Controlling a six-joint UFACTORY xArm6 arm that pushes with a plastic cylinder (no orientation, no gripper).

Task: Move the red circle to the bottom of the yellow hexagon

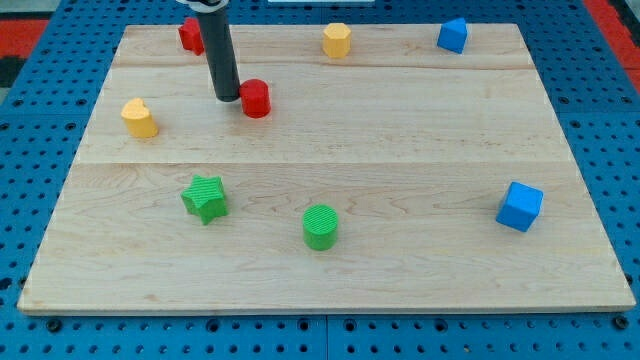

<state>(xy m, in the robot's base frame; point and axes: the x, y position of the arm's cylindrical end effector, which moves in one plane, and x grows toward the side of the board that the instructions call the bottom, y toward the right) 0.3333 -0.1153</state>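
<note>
Yellow block, view's left: a yellow plastic block [140, 118] of rounded, heart-like shape sits near the left edge of the pale wooden tabletop [400, 150], well apart from the work
Second red block: a red plastic block [190, 35], shape unclear since the rod hides part of it, lies near the tabletop's top-left corner
Pincer: there is none on this arm, so nothing opens, closes or holds; the arm ends in a straight dark rod
My tip [228, 98]: planted on the tabletop just to the left of the red circle, touching it or a hair off; I cannot tell which
Red circle: the small red plastic cylinder [256, 98] stands upright in the upper-left part of the tabletop, below and to the left of the yellow hexagon and still apart from it
How it will handle: I judge it light, stiff and smooth-sided, so it should slide easily on the wood; being round, it will likely roll off the rod if pushed off-centre
Where to take it: no grasp is possible; press squarely on its left flank, in line with its middle, to send it rightward
Green star [205, 197] and green cylinder [320, 226]: plastic, low on the tabletop, clear of the route
Yellow hexagon: the yellow plastic hexagonal block [337, 40] sits near the top edge; the spot beneath it looks free
Blue blocks: a blue plastic block [452, 35] at top right and a blue cube [520, 206] at lower right, both far off
</note>
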